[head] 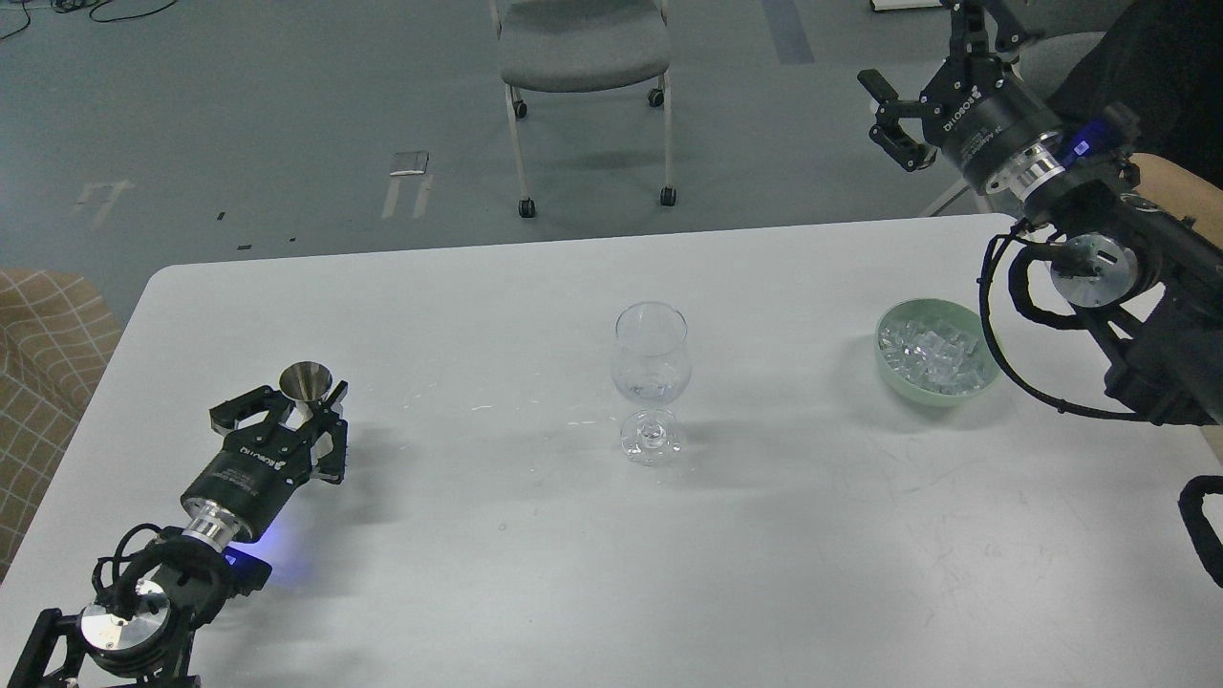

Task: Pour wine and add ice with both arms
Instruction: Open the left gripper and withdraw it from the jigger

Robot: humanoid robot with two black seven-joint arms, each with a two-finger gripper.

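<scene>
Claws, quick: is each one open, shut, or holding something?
Left claw: closed around the small metal cup above the table.
Right claw: open, empty, raised beyond the bowl of ice.

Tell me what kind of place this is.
Probably an office or lab set up for robot testing: a plain white table, a wheeled office chair, tape marks on the grey floor, and loose cables.

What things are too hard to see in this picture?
Head view only:
- Glass: clear, so any liquid inside cannot be told.
- Ice: the bowl rim hides how deep the heap goes.
- Right arm: cut off by the right edge.
</scene>
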